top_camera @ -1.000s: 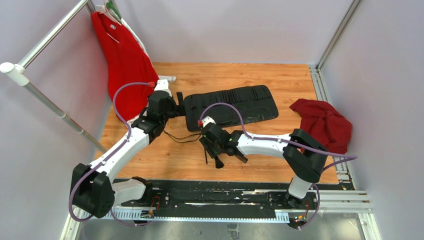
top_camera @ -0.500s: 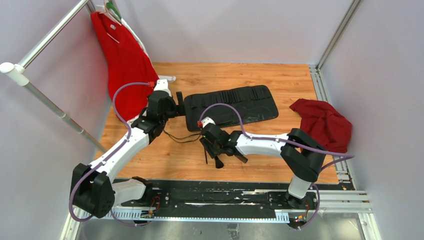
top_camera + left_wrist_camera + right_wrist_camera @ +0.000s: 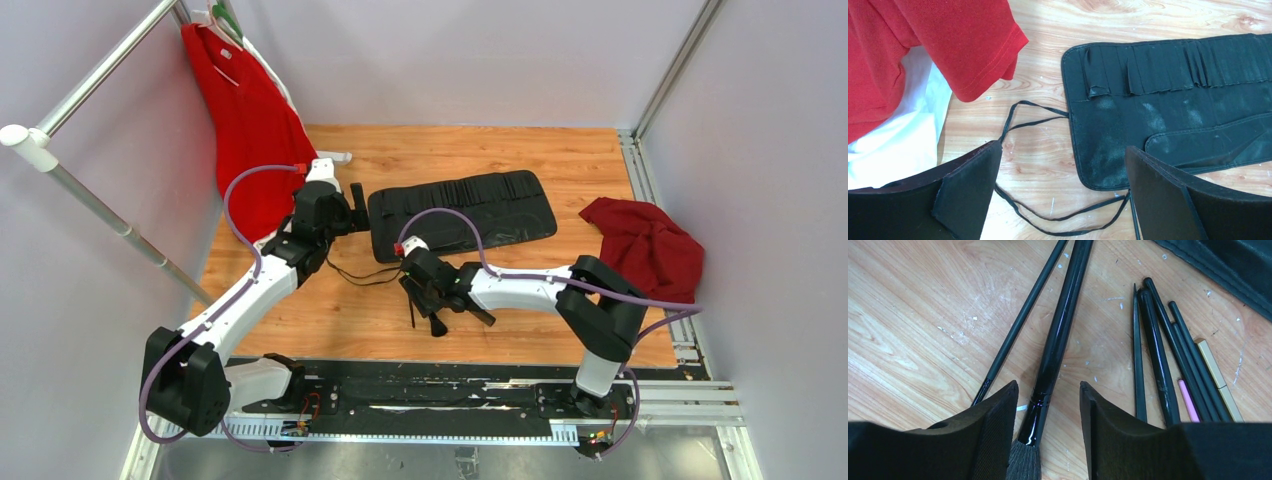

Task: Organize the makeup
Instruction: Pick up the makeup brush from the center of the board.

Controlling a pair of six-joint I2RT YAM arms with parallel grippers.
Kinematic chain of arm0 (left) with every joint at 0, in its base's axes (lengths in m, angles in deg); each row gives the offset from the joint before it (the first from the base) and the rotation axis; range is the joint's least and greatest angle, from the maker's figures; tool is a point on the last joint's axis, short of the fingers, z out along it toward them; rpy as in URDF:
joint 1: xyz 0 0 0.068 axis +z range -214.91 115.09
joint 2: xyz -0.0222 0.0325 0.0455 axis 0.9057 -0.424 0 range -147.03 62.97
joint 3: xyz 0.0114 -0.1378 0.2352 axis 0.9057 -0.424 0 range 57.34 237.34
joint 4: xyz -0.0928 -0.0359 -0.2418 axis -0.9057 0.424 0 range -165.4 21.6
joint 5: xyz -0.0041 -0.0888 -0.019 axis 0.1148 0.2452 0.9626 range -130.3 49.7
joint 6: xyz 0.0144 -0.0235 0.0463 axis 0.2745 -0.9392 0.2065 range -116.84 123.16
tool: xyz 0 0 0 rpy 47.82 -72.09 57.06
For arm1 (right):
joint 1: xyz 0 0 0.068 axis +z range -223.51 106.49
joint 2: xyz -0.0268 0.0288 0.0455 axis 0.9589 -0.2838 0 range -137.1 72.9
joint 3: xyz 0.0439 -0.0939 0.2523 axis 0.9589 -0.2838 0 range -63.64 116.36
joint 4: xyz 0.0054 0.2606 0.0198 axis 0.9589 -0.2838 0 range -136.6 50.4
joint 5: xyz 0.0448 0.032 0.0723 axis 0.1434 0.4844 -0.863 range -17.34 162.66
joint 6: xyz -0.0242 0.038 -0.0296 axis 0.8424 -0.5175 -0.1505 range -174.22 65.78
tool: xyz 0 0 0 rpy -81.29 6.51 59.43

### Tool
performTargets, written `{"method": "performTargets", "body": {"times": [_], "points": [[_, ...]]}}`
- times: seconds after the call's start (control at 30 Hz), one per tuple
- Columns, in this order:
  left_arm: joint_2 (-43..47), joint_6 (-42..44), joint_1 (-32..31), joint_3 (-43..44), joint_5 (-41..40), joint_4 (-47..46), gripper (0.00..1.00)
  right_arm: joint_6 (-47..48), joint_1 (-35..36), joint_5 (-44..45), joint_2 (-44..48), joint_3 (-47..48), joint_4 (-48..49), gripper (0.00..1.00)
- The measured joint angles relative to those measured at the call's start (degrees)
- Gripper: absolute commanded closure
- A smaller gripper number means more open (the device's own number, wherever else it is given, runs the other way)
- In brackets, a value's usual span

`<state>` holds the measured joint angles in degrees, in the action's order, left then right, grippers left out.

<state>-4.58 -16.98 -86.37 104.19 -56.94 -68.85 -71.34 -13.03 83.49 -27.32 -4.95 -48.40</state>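
Over the wood-grain surface (image 3: 918,310), the right tool (image 3: 1048,390) hung low with its two black padded fingers (image 3: 993,435) straddling a glossy black fluffy-tipped makeup brush (image 3: 1058,335). The jaws stood partly open, bare wood showed on either side of the handle, and nothing was gripped. The brush lay flat, its grey bristles at the near edge of the wrist view and its handle running away from the camera.

Just to one side of it lay a thinner matte black brush handle (image 3: 1018,325), angled slightly and close at the far end. On the other side, well apart, sat a tight cluster of slim black makeup sticks (image 3: 1158,350), with a pink-tipped one (image 3: 1188,400) and a tan, flat-sided one (image 3: 1215,375) among them.

The left tool (image 3: 1063,150) was spread wide and held nothing, hovering over the end of a long black fabric slotted case (image 3: 1173,110) that lay unrolled. A thin black looped cord (image 3: 1043,107) trailed from that end, and a red shirt (image 3: 948,40) hung beside it.
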Motion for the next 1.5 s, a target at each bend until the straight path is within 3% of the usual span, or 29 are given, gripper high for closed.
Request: {"method": "performTargets", "body": {"times": [0.27, 0.53, 0.73, 1.17, 1.5], "points": [[0.00, 0.00, 0.02, 0.00, 0.00, 0.00, 0.02, -0.44, 0.00, -0.37, -1.05, 0.00, 0.07, 0.60], [0.22, 0.00, 0.09, 0.00, 0.02, 0.02, 0.02, -1.33, 0.00, -0.79, -1.38, -0.02, 1.03, 0.75], [0.66, 0.00, 0.35, 0.00, 0.02, 0.02, 0.02, -1.92, 0.00, -0.85, -1.38, -0.11, 1.22, 0.99], [1.68, 0.00, 0.37, -0.04, -0.02, 0.02, 0.02, -0.50, 0.00, 2.36, 4.26, 0.79, -3.65, 0.99], [4.37, -0.28, 0.39, -0.04, -0.50, 1.31, 0.02, 1.70, -3.41, 2.78, 6.93, 16.55, -9.68, 0.99]]}}
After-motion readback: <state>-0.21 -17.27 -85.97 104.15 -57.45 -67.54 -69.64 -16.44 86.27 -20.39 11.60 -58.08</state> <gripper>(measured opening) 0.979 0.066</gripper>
